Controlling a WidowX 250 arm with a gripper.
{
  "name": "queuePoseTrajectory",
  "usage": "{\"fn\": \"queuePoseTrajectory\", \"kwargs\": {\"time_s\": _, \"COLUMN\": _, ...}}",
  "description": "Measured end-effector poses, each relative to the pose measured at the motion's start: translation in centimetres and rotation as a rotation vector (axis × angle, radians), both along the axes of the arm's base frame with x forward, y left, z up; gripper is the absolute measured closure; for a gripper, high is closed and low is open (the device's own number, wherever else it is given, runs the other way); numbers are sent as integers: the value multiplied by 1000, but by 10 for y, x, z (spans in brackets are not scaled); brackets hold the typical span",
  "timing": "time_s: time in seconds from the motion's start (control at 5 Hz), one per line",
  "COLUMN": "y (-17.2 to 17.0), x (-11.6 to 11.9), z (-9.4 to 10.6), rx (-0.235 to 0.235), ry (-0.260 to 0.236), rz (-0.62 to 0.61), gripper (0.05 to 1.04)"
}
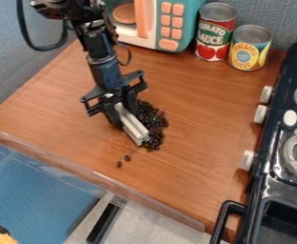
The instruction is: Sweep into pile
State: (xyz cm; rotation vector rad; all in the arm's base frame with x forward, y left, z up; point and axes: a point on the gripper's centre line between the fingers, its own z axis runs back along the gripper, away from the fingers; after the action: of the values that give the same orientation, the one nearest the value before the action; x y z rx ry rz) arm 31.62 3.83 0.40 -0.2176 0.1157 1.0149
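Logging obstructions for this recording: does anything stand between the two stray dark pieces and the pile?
Nothing visible does: only tabletop separates the stray pieces from the pile. The pale bar in the gripper ends just beside that path.

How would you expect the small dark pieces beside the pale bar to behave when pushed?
The small dark pieces would probably shift separately rather than as one mass, since they lie loose. Looking roundish, some may roll on the flat tabletop. A few might slip past the pale bar, as two strays lie apart.
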Motion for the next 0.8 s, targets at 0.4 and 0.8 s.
{"fn": "queuePoseTrajectory", "kwargs": {"time_s": 0.4, "y": -3, "x": 11, "z": 0, "rx": -3, "ry": 8, "rz": 12, "gripper": 703}}
{"fn": "queuePoseTrajectory", "kwargs": {"time_s": 0.8, "y": -6, "x": 9, "z": 3, "rx": -53, "ry": 41, "rz": 28, "gripper": 703}}
